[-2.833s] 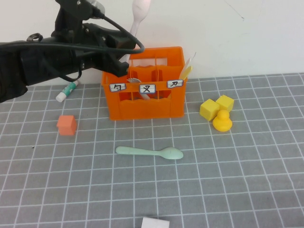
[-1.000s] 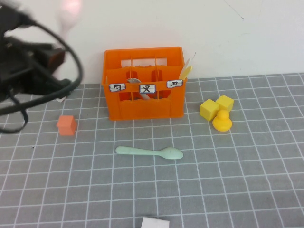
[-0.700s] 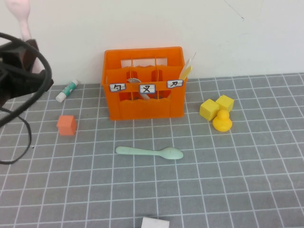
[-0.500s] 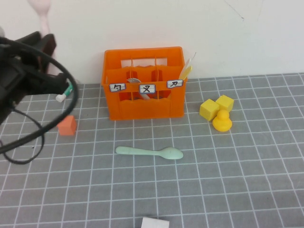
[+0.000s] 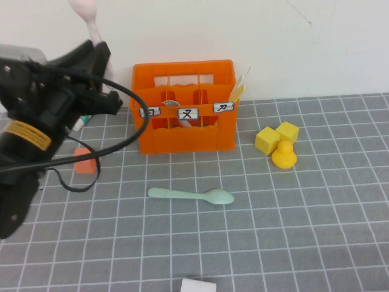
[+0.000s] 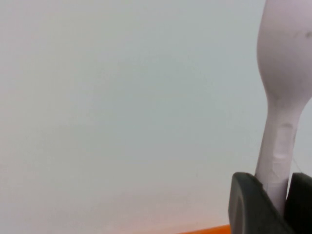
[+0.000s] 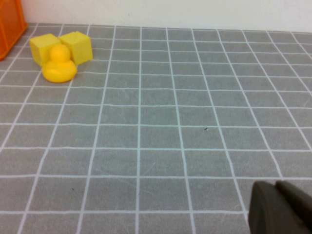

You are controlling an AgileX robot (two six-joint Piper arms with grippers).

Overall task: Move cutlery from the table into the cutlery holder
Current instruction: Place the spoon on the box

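My left gripper [image 5: 99,52] is shut on the handle of a pale pink spoon [image 5: 85,15], which stands upright with its bowl on top, up in the air just left of the orange cutlery holder [image 5: 185,137]. In the left wrist view the spoon [image 6: 285,73] rises from between the dark fingers [image 6: 248,204]. A mint-green spoon [image 5: 191,194] lies flat on the table [image 5: 316,231] in front of the holder. A greyish utensil [image 5: 184,121] shows inside the holder. My right gripper [image 7: 282,207] is shut and empty, low over bare table; it is outside the high view.
Pale sticks [image 5: 239,90] lean in the holder's right compartment. Two yellow cubes [image 5: 276,135] and a yellow duck [image 5: 284,155] sit to its right. A small orange cube [image 5: 83,166] and a glue stick [image 5: 84,120] are partly behind my left arm. A white object [image 5: 198,285] lies at the front edge.
My left arm swung out to the far left and has come back right toward the holder, still carrying the pink spoon upright. The mint-green spoon has not moved.
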